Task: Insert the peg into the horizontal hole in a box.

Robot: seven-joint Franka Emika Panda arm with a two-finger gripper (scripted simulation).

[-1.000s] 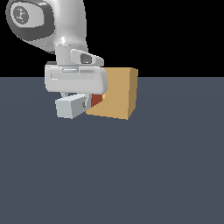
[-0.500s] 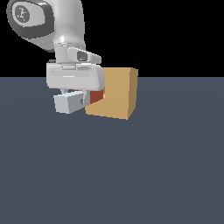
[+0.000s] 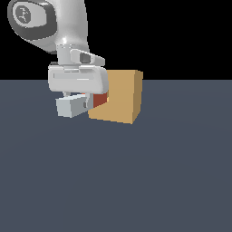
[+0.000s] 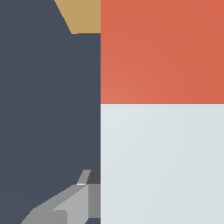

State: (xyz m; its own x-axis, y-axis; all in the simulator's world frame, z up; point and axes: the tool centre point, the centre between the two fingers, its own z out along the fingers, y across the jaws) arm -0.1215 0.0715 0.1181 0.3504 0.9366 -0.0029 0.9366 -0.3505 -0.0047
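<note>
In the upper left of the exterior frame, the long square-section peg [image 3: 74,106], pale grey-white with a red end, was held pinched in the white arm's end effector [image 3: 86,103]. Its red end was seen touching the side face of the plain tan cube-shaped box [image 3: 120,96] resting on the dark grey-blue desk [image 3: 136,181]. In the wrist frame, the peg [image 4: 162,109] filled the right half, with one grey finger [image 4: 72,205] beside it.

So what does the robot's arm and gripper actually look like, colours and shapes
The arm is glossy white and rounded, with a grey round joint cap bearing a small light marking. The gripper has a wide, boxy white body with rounded corners. In the wrist view one finger looks grey and angular. No cables show.
</note>
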